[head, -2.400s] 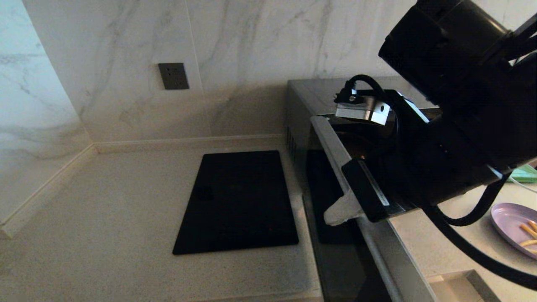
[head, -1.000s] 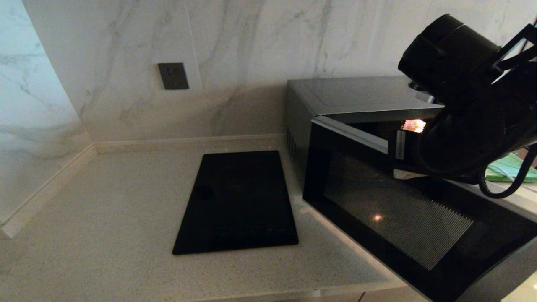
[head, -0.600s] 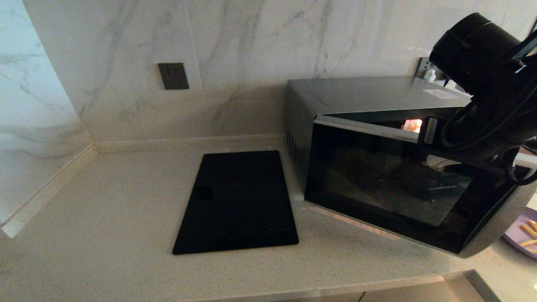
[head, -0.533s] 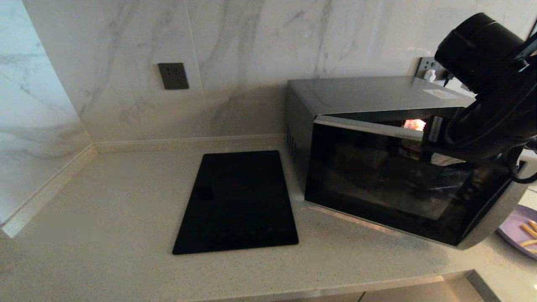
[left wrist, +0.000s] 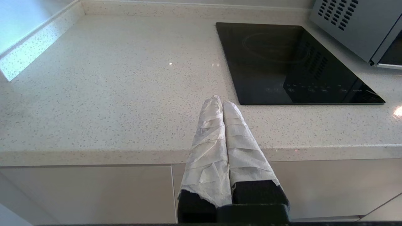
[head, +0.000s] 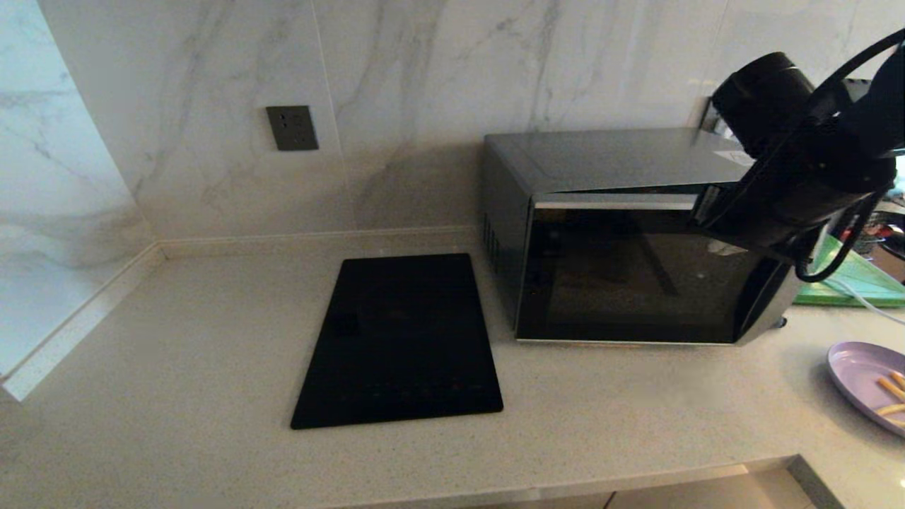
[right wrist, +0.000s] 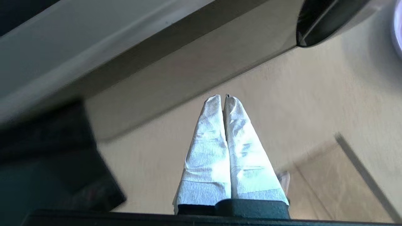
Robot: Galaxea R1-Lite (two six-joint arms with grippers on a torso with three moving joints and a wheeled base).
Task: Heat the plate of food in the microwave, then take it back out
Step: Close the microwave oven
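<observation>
The silver-grey microwave [head: 622, 268] stands at the back right of the counter, its dark glass door swung in against its front. The lavender plate of food [head: 866, 371] with yellow sticks lies on the counter to the right of the microwave, cut off by the head view's edge. My right arm [head: 785, 184] hangs before the microwave's upper right corner. My right gripper [right wrist: 223, 96] is shut and empty, above bare counter beside the door's lower corner [right wrist: 326, 22]. My left gripper [left wrist: 220, 102] is shut and empty, parked at the counter's front edge.
A flat black cooktop [head: 403, 339] is set in the counter to the left of the microwave. A green board [head: 855, 283] lies behind the plate at the right. A grey socket [head: 292, 128] sits on the marble wall. The counter's front edge [left wrist: 125, 153] runs below the left gripper.
The microwave door has swung from wide open to against the oven's front, with my right arm moving back and to the right along with it. The plate has stayed on the counter.
</observation>
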